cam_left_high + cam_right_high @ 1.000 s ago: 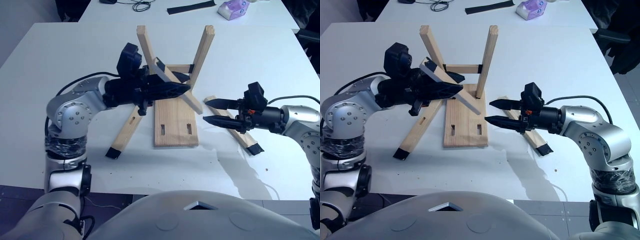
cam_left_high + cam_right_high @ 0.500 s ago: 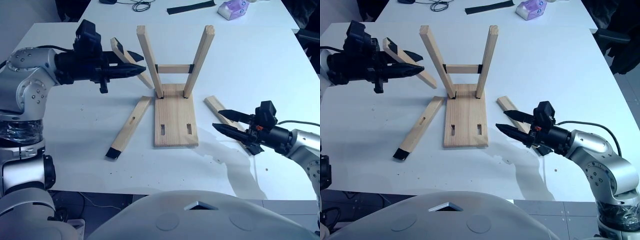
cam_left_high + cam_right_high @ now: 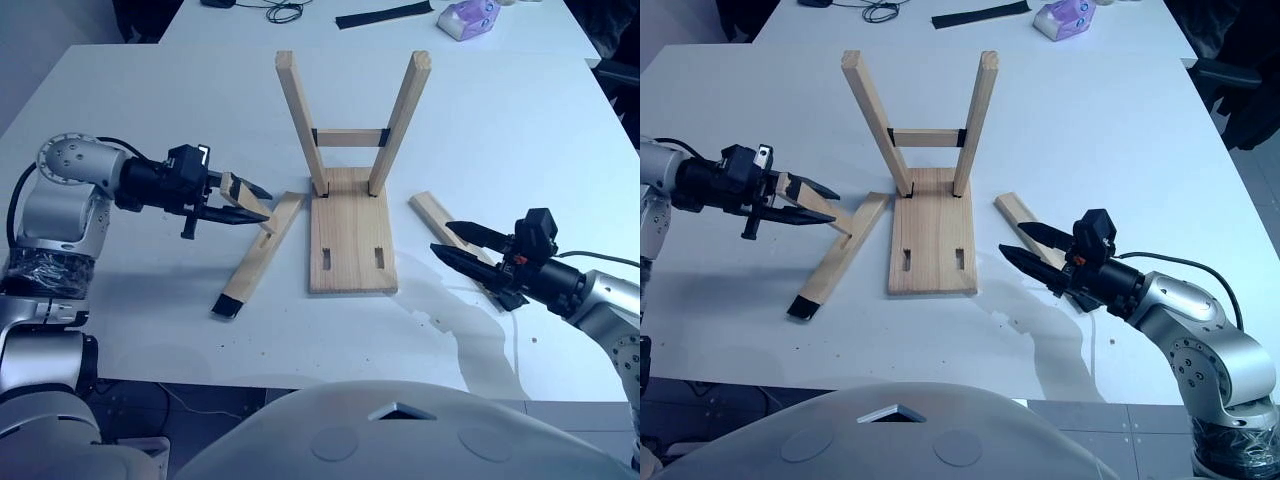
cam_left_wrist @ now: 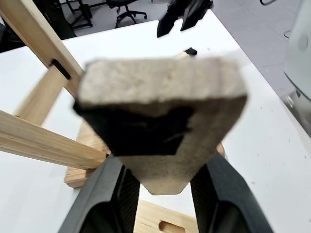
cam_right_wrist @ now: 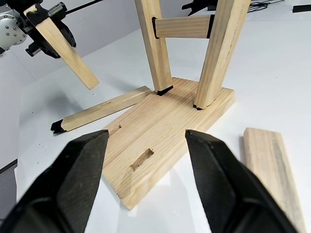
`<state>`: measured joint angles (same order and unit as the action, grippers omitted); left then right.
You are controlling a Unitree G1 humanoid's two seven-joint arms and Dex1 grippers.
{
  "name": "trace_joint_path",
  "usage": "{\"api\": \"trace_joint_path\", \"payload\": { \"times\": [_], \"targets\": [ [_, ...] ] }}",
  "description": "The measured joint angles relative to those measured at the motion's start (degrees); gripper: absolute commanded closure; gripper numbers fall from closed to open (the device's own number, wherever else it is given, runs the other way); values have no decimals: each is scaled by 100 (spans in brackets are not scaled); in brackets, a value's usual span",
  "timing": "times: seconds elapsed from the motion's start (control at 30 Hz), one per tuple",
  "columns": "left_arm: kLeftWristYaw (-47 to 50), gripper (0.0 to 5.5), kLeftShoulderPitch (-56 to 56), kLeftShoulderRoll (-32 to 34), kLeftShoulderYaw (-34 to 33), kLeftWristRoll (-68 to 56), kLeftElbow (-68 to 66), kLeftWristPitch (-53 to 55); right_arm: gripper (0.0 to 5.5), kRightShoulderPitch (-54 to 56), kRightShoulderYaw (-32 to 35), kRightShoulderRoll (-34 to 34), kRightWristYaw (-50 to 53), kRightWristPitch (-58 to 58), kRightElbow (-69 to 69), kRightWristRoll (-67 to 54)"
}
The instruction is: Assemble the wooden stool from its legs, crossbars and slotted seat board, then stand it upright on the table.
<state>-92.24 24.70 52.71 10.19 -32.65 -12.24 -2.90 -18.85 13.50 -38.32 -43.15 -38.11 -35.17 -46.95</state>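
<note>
Head stereo pair: set high, facing fwd & down over table [image 3: 500, 120]. Both eyes share the whole layout: board [image 3: 350, 250], left gripper [image 3: 258, 204], right gripper [image 3: 440, 237]. L wrist cam: v. close on crossbar [image 4: 160, 111] end, facing board, right gripper far beyond. R wrist cam: low, near tabletop, close on board, left gripper far beyond. Wrist views overlap at board.

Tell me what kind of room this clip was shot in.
Probably an office or lab workspace: large white tables, loose cables on the far one, and a wheeled office chair behind.
</note>
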Motion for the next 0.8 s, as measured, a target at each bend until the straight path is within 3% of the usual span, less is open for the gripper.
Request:
{"api": "trace_joint_path", "payload": {
  "times": [0.27, 0.8],
  "targets": [
    [-7, 419, 32, 347, 749, -37, -653, -1104, 259, -88, 3, -38, -1, -14, -71, -5],
    [-9, 419, 97, 221, 1148, 31, -1296, -2307, 259, -98, -67, -229, -132, -58, -96, -9]
  ]
}}
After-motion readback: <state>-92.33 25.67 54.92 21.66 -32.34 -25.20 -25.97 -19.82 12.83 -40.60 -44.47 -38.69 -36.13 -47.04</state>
